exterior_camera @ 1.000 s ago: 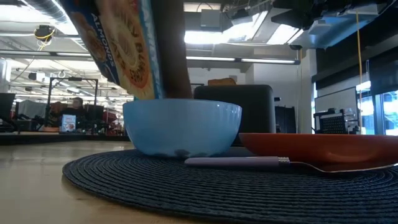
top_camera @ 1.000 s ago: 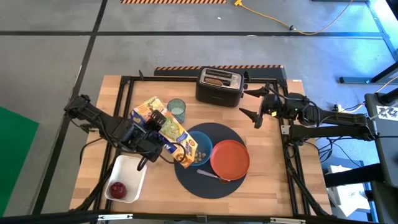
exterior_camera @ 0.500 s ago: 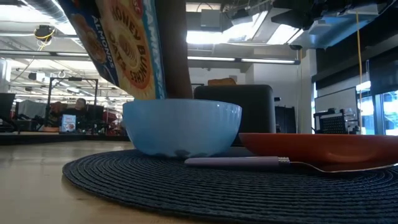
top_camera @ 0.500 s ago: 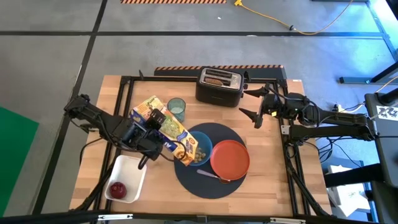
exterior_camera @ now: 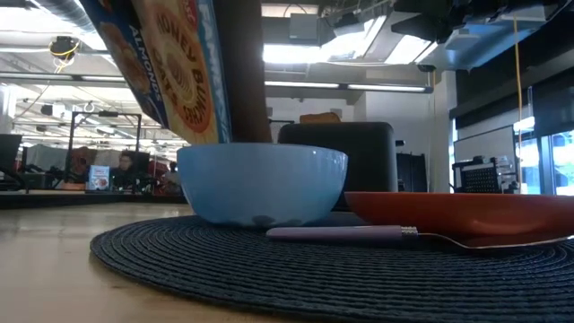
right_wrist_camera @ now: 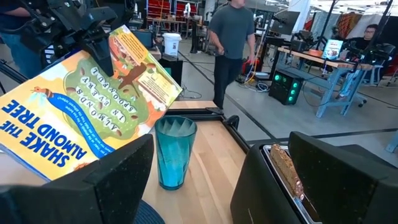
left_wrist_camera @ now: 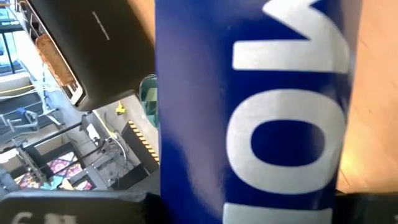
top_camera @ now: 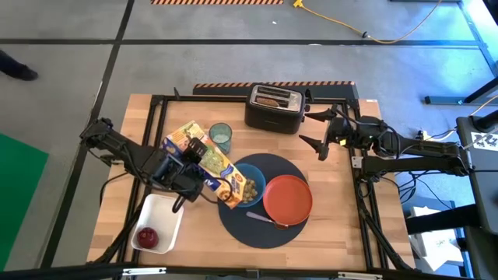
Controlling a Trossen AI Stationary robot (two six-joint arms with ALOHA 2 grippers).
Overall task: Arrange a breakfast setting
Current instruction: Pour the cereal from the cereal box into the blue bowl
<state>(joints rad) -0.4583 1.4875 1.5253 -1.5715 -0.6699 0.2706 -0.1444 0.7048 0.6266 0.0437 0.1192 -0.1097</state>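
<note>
Seen are 1 mat [top_camera: 257,225], 1 bowl [top_camera: 249,185], 1 plate [top_camera: 288,196], 1 spoon [top_camera: 263,218], 1 glass [top_camera: 221,137], 1 apple [top_camera: 146,236], 1 toaster [top_camera: 274,108], 1 cereal box [top_camera: 204,162], 1 tub [top_camera: 159,224].

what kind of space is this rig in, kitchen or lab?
Likely a robotics lab or workshop, not a kitchen: bare grey concrete floor, hazard-striped black-and-yellow tape, and cluttered workbenches with electronics behind a walking person.

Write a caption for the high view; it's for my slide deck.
Left end effector tips a cereal box over the blue bowl.
</note>
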